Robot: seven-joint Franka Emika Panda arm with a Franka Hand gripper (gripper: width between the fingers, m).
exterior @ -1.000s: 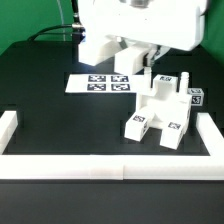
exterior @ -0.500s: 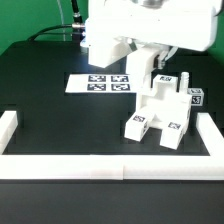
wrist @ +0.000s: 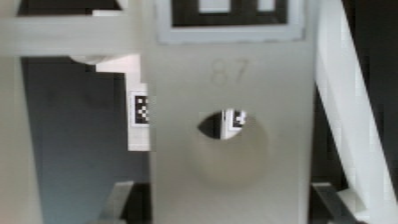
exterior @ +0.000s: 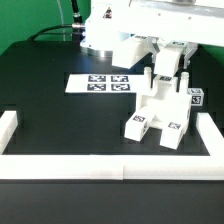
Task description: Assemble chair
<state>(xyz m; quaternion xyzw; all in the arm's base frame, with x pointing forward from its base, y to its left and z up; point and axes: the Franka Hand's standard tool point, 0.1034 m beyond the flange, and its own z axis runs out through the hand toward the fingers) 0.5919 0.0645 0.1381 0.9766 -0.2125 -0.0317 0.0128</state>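
The chair (exterior: 158, 115), half built, stood on the table (exterior: 60, 125) toward the exterior view's right, its blocky tagged feet facing the front wall (exterior: 110, 166). My gripper (exterior: 168, 65) hung right over its tallest upright. From that camera I saw only blurrily where my jaws met the part.

The wrist view gave what the exterior one could not. A flat white panel (wrist: 222, 170) with a round hole (wrist: 222, 123) and a tag (wrist: 228, 10) lay between my fingers (wrist: 121, 203). My jaws stood partly spread, one to each side of it. They pinched it.

Only the exterior view showed the rest. A small tagged block (exterior: 196, 98) sat just beside the chair on the right. The marker board (exterior: 100, 83) lay close by on the left, farther back.
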